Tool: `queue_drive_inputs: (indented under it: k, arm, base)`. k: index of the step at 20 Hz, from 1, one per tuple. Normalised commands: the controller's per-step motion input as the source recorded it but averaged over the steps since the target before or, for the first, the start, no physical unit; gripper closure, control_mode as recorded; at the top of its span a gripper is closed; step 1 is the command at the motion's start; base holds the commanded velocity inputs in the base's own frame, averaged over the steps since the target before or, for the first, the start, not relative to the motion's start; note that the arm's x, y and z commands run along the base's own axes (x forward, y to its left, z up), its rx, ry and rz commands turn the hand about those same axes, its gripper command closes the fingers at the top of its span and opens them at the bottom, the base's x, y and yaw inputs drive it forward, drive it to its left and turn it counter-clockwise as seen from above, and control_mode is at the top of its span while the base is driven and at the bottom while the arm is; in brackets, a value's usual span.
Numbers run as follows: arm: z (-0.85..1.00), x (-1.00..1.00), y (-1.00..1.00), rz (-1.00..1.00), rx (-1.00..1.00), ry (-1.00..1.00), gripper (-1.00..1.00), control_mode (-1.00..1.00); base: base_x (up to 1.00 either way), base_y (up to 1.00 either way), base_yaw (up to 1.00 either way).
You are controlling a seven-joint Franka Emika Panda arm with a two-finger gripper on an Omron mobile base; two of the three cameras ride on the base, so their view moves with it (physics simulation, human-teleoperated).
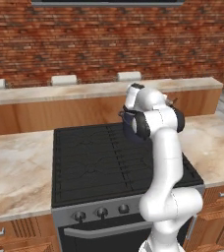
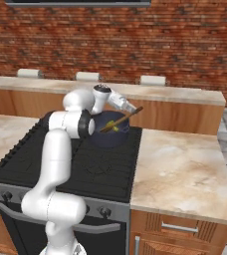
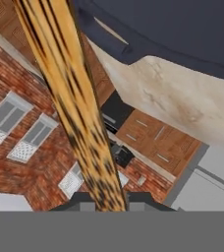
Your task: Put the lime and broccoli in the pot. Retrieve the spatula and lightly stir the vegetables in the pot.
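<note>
Tool (image 2: 130,109) clamped on spatula (image 2: 119,121) handle, centre of right base view; spatula slants down-left into pot (image 2: 109,134) on stove (image 2: 65,164) back right. Small green bit in pot by spatula head, too small to tell which. Hand view: handle (image 3: 74,108) runs up between fingertips (image 3: 138,199), pot at top right.

Pot (image 2: 109,134) sits on the stove (image 2: 100,169), back right. Spatula (image 2: 121,119) slants into pot. Counter (image 2: 185,174) right of stove.

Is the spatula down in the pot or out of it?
In. The spatula slants with its lower end inside the pot, its handle held in the shut claw.
</note>
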Motion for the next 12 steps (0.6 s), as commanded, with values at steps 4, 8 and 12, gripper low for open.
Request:
queue_drive_inputs:
  k: [4, 8, 12]
  arm:
    - [0.01, 0.22, 0.03, -0.01, 0.00, -0.05, 1.00, -1.00]
    - [-0.02, 0.32, 0.00, -0.03, -0.01, 0.02, 1.00, -1.00]
    - [-0.17, 0.56, 0.00, -0.06, -0.05, 0.04, 1.00, -1.00]
  base:
    - [0.00, 0.00, 0.00]
    - [0.00, 0.00, 0.00]
    - [0.00, 0.00, 0.00]
